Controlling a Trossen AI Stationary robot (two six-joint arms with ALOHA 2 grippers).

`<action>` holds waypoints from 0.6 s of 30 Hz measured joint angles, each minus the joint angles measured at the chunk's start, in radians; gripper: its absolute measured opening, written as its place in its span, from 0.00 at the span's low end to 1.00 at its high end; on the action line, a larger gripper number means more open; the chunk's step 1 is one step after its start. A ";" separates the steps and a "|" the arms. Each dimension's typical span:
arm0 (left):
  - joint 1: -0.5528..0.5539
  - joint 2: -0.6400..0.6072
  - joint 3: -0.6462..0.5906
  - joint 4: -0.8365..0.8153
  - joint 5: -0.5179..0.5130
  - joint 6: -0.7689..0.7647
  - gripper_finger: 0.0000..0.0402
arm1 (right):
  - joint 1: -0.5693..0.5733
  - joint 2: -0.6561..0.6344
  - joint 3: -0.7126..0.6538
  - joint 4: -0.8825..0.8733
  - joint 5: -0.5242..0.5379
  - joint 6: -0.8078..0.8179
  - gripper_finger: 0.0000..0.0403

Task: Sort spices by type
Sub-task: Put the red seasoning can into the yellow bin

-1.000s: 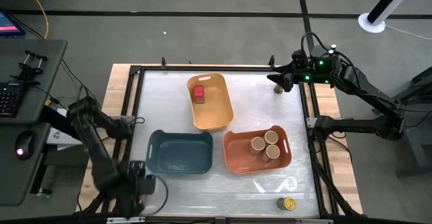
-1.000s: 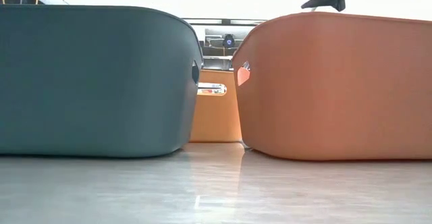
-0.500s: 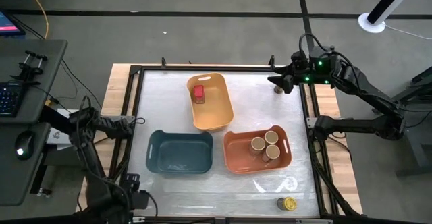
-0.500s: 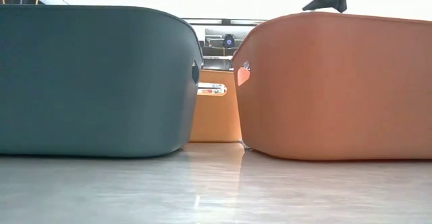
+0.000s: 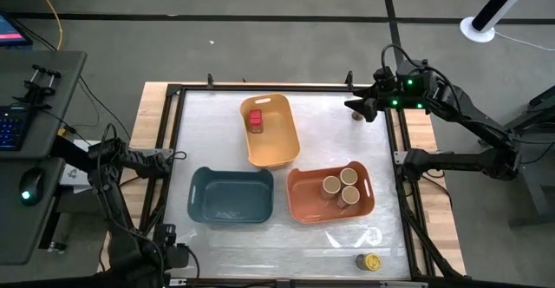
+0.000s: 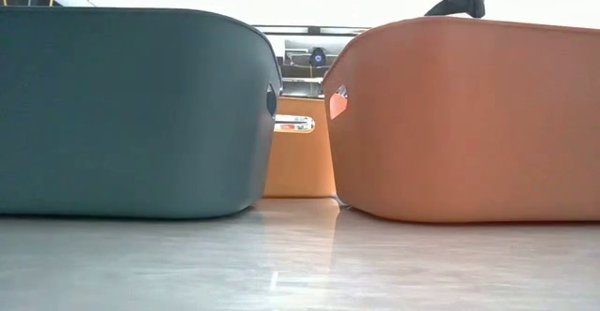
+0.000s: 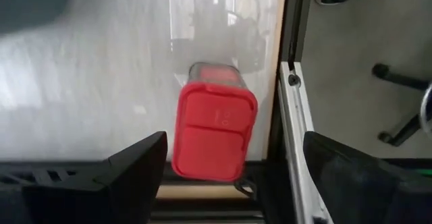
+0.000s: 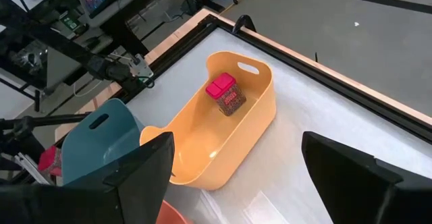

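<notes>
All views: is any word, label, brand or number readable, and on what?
None readable.
Red tin lid: embossed marks, too blurred to read.
Yellow-lidded jar: too small to read.
Tan-lidded jars and the bins: no text shows.

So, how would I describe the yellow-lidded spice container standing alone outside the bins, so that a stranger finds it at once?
Start from the orange bin holding three tan-lidded jars, at the table's near right in the high view. Go past its near edge towards the table's front right corner. There stands one small round yellow-lidded jar, alone on the bare tabletop, the only spice in that corner.
</notes>
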 joint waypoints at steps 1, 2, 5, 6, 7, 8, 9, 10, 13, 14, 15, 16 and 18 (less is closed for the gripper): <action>0.000 0.000 0.000 0.000 -0.013 0.027 0.83 | 0.000 0.000 0.000 0.000 0.000 0.000 0.79; 0.000 0.000 0.000 0.000 -0.030 0.051 0.83 | 0.000 0.000 0.000 0.000 0.000 0.000 0.79; 0.000 0.000 0.000 0.000 -0.065 0.108 0.83 | 0.000 0.000 0.000 0.000 0.000 0.000 0.79; 0.000 0.000 0.000 0.001 -0.067 0.124 0.83 | 0.000 0.000 0.000 0.000 0.000 0.000 0.79; 0.000 0.000 0.000 0.001 -0.068 0.132 0.83 | 0.000 0.000 0.000 0.000 0.000 0.000 0.79; 0.000 0.000 0.000 0.002 -0.069 0.135 0.83 | 0.000 0.000 0.000 0.000 0.000 0.000 0.79; 0.000 -0.001 -0.005 0.012 -0.069 0.135 0.83 | 0.000 0.000 0.000 0.000 0.000 0.000 0.79; -0.001 -0.001 -0.010 0.028 -0.067 0.135 0.83 | 0.000 0.000 0.000 0.000 0.000 0.000 0.79; -0.009 -0.001 -0.043 0.097 -0.044 0.136 0.83 | 0.000 0.000 0.000 0.000 0.000 0.000 0.79; -0.011 -0.001 -0.059 0.120 -0.037 0.139 0.83 | 0.000 0.000 0.000 0.000 0.000 0.000 0.79; -0.012 -0.001 -0.073 0.129 -0.033 0.140 0.83 | 0.000 0.000 0.000 0.000 0.000 0.000 0.79; -0.013 0.000 -0.085 0.121 -0.033 0.139 0.83 | 0.000 0.000 0.000 0.000 0.000 0.000 0.79; -0.008 0.000 -0.103 0.100 -0.040 0.122 0.83 | 0.000 0.000 0.000 0.000 0.000 0.000 0.79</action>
